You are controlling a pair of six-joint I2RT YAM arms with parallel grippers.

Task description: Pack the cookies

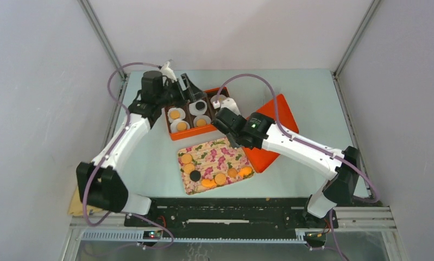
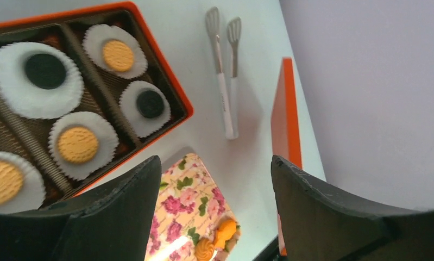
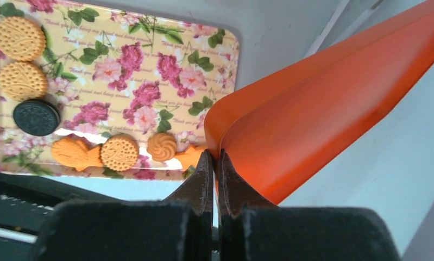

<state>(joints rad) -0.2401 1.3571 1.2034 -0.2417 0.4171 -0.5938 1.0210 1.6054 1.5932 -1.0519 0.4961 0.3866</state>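
Right gripper (image 3: 215, 156) is clamped tight on the corner rim of the orange lid (image 3: 323, 98), with the lid tipped up off the table just beside the floral tray (image 3: 149, 92). Left gripper (image 2: 214, 163) is spread wide with nothing in it, hovering by the orange box (image 2: 174, 81). Cookies (image 3: 119, 153): several lie loose on the tray, others sit in paper liners (image 2: 13, 92) inside the box.

Risks as I judge them:
- It's a thin corner pinch, so the lid can slip or swing and sweep cookies off the tray.
- Bringing the lid over now would hit my left arm and shut out the unpacked ones.

Tongs (image 2: 224, 103) lie on the table beyond the box.
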